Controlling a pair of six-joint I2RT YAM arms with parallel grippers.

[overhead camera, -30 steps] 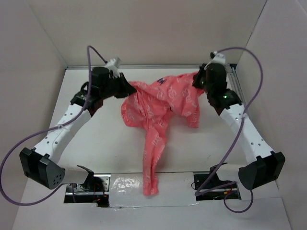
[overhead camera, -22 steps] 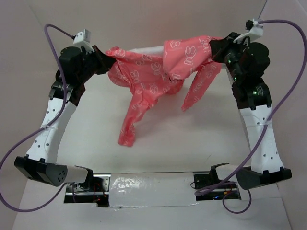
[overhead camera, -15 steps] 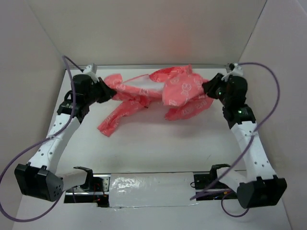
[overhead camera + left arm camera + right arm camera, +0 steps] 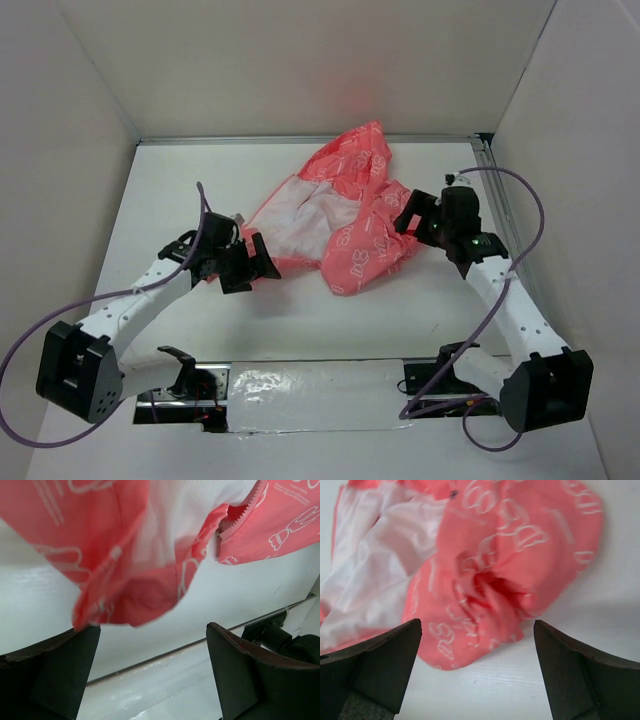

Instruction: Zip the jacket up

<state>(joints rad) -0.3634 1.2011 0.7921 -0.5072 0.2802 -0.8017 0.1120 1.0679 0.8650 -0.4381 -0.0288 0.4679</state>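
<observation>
The small coral-pink hooded fabric jacket (image 4: pixel 345 215) lies crumpled on the white table (image 4: pixel 200 190) between both arms, with its white lining exposed. The left gripper (image 4: pixel 258 262) and right gripper (image 4: pixel 405 220) stand spread and hold nothing. Risk: the bunched panels bury most of the zipper teeth (image 4: pixel 234 524), so a pinch would likely catch lining instead.

A robotics lab cell is showing here — plain white panels (image 4: pixel 300 70) enclosing a white table (image 4: pixel 330 320), purple cables (image 4: pixel 38 328) trailing.
</observation>
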